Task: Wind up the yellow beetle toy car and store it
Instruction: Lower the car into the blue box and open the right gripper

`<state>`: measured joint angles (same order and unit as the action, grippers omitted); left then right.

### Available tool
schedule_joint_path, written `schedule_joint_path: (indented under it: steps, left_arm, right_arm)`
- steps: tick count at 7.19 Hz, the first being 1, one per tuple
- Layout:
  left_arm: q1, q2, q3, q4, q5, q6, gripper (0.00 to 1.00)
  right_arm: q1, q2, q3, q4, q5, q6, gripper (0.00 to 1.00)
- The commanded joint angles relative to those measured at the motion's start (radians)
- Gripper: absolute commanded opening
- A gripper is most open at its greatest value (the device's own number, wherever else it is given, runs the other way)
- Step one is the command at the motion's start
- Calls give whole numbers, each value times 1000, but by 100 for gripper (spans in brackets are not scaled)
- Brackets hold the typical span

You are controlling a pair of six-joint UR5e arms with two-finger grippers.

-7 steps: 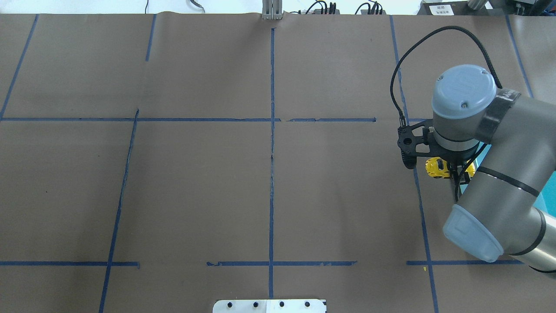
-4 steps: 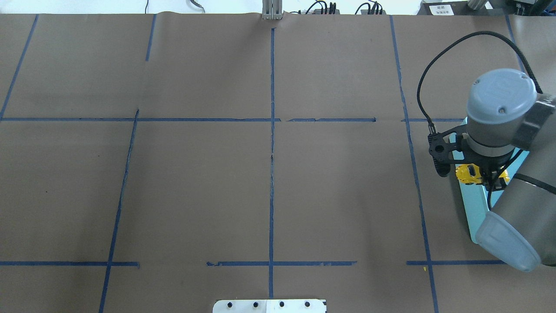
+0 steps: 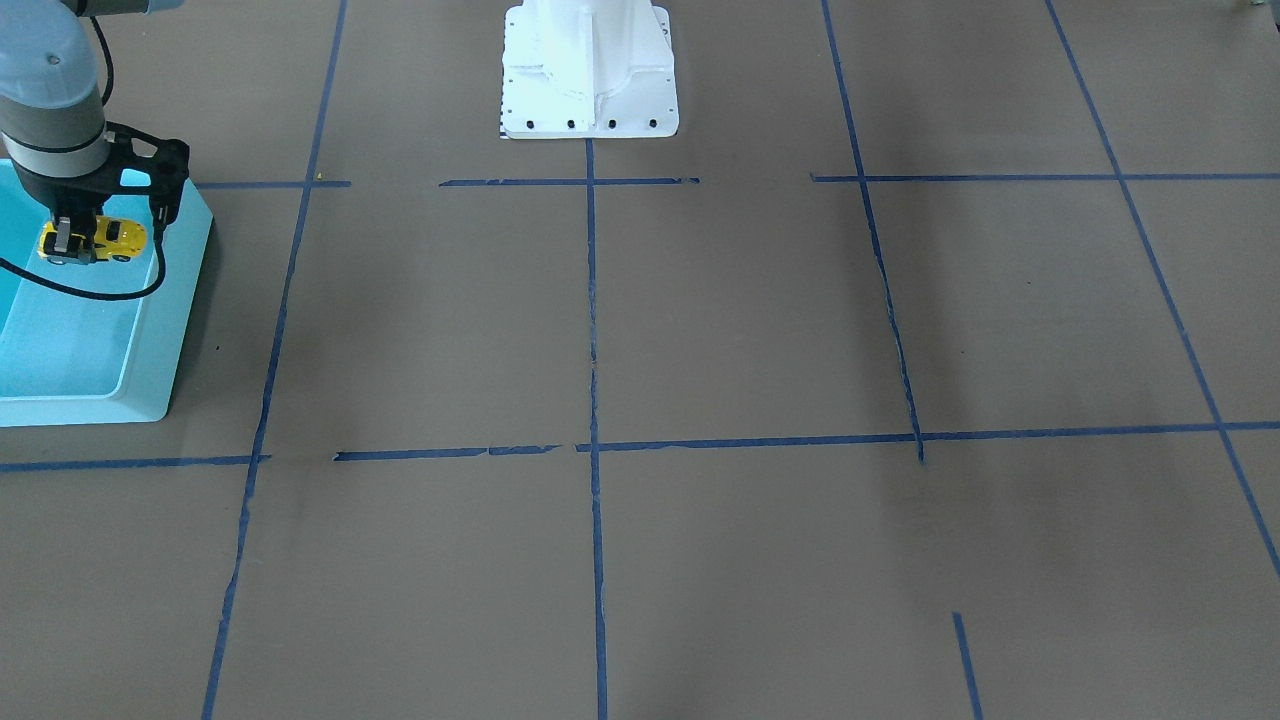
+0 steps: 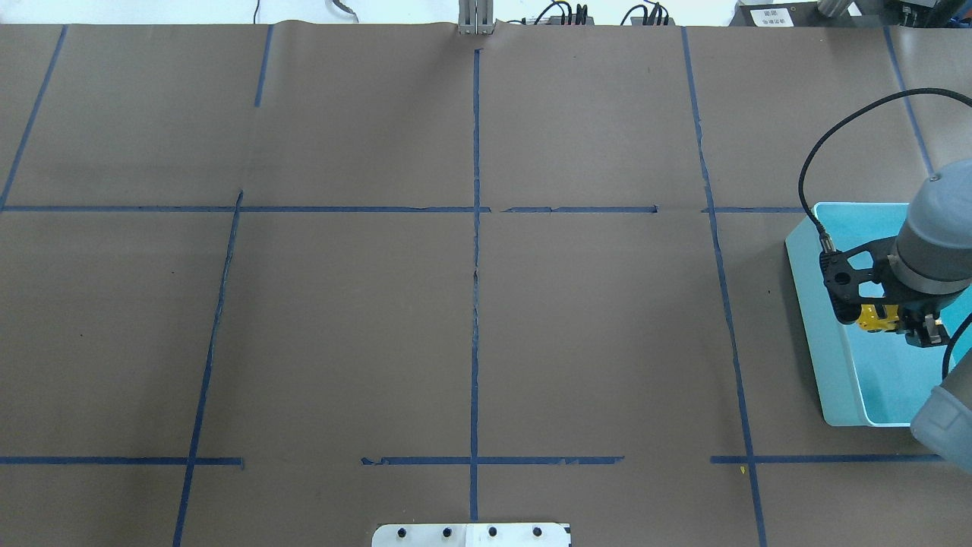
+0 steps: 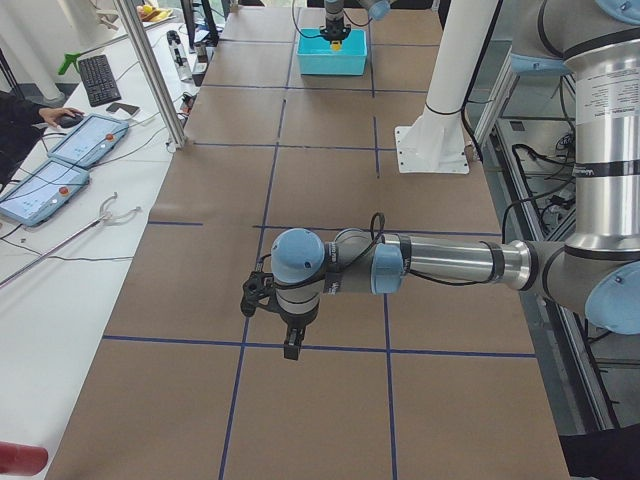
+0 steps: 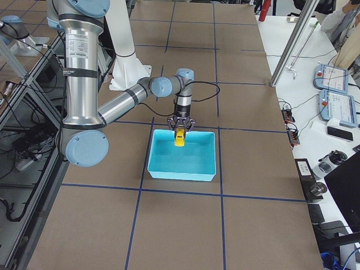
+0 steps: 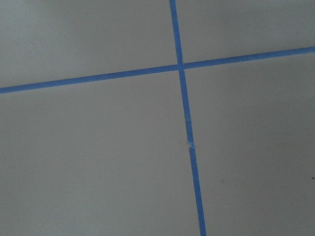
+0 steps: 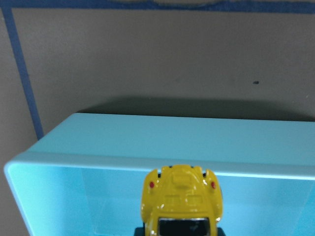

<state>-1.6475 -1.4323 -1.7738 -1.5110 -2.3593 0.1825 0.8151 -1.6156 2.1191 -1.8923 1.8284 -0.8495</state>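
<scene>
The yellow beetle toy car (image 3: 105, 240) is held in my right gripper (image 3: 76, 243), which is shut on it. The car hangs over the inside of the turquoise bin (image 3: 190, 260), near its wall on the table-centre side. In the overhead view the car (image 4: 873, 319) shows under the wrist, above the bin (image 4: 816, 319). The right wrist view shows the car's rounded end (image 8: 182, 196) just inside the bin rim (image 8: 147, 142). My left gripper (image 5: 291, 346) shows only in the exterior left view, low over the bare table; I cannot tell whether it is open or shut.
Brown paper with blue tape lines (image 4: 475, 228) covers the table. The white robot base plate (image 3: 590, 80) stands at the table's near-robot edge. The left wrist view shows only paper and a tape crossing (image 7: 180, 66).
My right arm has moved to the right with the car, from beside the bin to over its inside. The bin now shows more fully from under the arm.
</scene>
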Motion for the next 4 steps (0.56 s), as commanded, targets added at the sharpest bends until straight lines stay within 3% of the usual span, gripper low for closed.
schedule_joint_path:
  steps: [1, 4]
  left_arm:
    - [-2, 1, -3, 0, 0, 0, 100]
    - [-2, -2, -7, 0, 0, 0, 100]
  right_arm:
    - [88, -10, -33, 18, 23, -89, 24]
    - [87, -20, -102, 19, 47, -85, 24]
